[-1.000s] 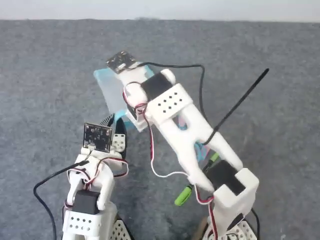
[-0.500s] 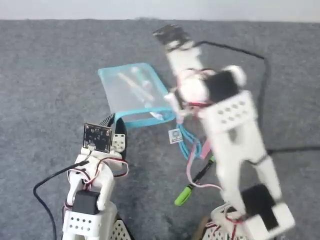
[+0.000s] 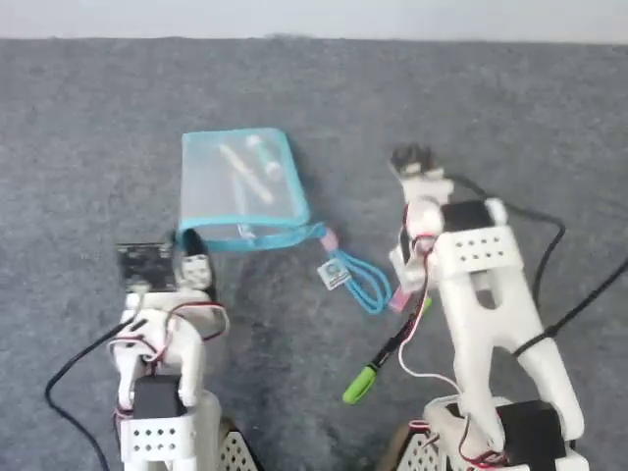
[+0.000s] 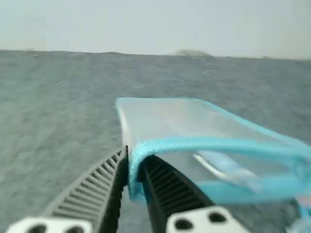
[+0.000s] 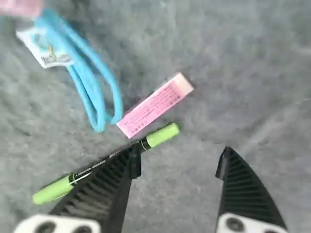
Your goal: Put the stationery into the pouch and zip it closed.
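Pouch (image 3: 240, 196): on table (image 3: 98, 118), some stationery inside.
Left gripper (image 4: 133, 165): clamped on the pouch's rim.
Right gripper (image 5: 177, 158): jaws apart, above pen (image 5: 158, 136) and eraser (image 5: 154, 104).

Right arm (image 3: 481, 265) pulled back off the pouch (image 3: 240, 191) and folded in toward its own base. Right claw (image 5: 180, 160) now hangs wide open above the pen (image 5: 112, 162) and eraser (image 5: 154, 105). Pouch is uncovered, has slid left on the surface (image 3: 98, 118) and turned squarer. Left arm (image 3: 157, 363) swung left with it, and the left claw (image 4: 133, 165) is clamped on the pouch's near corner.
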Robot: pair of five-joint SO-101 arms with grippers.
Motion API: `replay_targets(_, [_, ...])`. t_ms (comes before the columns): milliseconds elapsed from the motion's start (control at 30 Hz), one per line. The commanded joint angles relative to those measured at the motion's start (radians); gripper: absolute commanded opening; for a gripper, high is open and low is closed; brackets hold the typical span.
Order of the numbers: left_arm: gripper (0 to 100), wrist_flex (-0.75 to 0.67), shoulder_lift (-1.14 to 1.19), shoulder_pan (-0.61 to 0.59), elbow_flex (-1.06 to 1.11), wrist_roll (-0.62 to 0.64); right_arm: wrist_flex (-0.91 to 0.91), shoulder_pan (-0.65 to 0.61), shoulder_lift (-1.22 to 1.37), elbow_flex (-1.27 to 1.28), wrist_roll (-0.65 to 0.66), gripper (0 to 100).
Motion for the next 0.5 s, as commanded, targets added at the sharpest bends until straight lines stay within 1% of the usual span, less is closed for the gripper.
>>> replay_targets(0, [1, 0.104, -0.003, 0.316, -0.012, -0.137, -0.065, 0.010, -0.050, 0.049, -0.017, 25.3])
replay_targets(33, [1, 0.110, -0.003, 0.348, -0.015, -0.140, -0.065, 0.010, -0.050, 0.058, -0.017, 25.3])
replay_targets(67, [1, 0.104, -0.003, 0.339, -0.016, -0.127, -0.065, 0.008, -0.050, 0.066, -0.017, 25.3])
replay_targets(100, [1, 0.084, -0.003, 0.299, -0.018, -0.112, -0.065, 0.008, -0.050, 0.071, -0.017, 25.3])
replay_targets(233, [1, -0.028, -0.003, 0.017, -0.016, -0.040, -0.081, 0.007, -0.050, 0.095, -0.014, 25.3])
replay_targets(267, [1, -0.044, -0.003, -0.040, -0.015, -0.017, -0.093, 0.007, -0.050, 0.106, -0.014, 25.3])
replay_targets(300, [1, -0.049, -0.003, -0.068, -0.015, -0.002, -0.107, 0.007, -0.050, 0.120, -0.014, 25.3])
replay_targets(467, [1, -0.048, -0.003, -0.029, -0.012, 0.005, -0.136, 0.010, -0.050, 0.167, -0.011, 25.3])
